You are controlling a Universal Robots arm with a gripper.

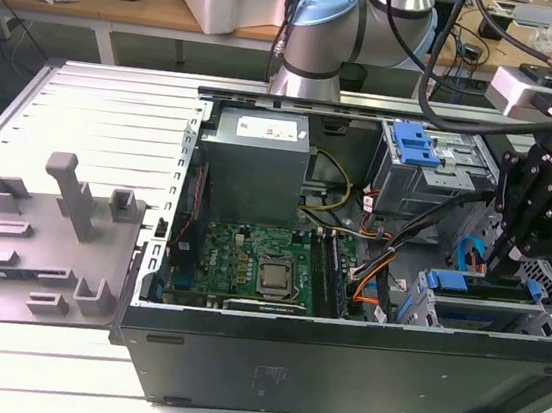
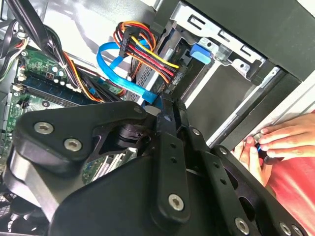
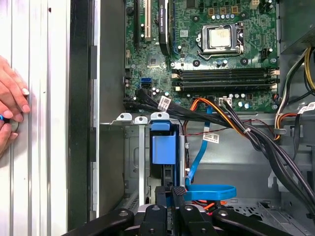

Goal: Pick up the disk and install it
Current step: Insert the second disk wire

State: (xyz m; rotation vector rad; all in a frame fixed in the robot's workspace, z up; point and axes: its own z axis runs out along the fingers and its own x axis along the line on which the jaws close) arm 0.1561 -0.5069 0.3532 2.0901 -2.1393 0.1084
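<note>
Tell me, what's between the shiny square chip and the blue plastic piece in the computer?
In the first wrist view, memory slots and a bundle of cables lie between the chip and the blue plastic piece.

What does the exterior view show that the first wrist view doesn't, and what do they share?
Exterior view alone: the power supply, the grey fixture plate on the table, and the arm's blue-capped joint.
First wrist view alone: a person's hand resting beside the case.
Shared: the motherboard, the gripper at the disk in the drive cage.
</note>
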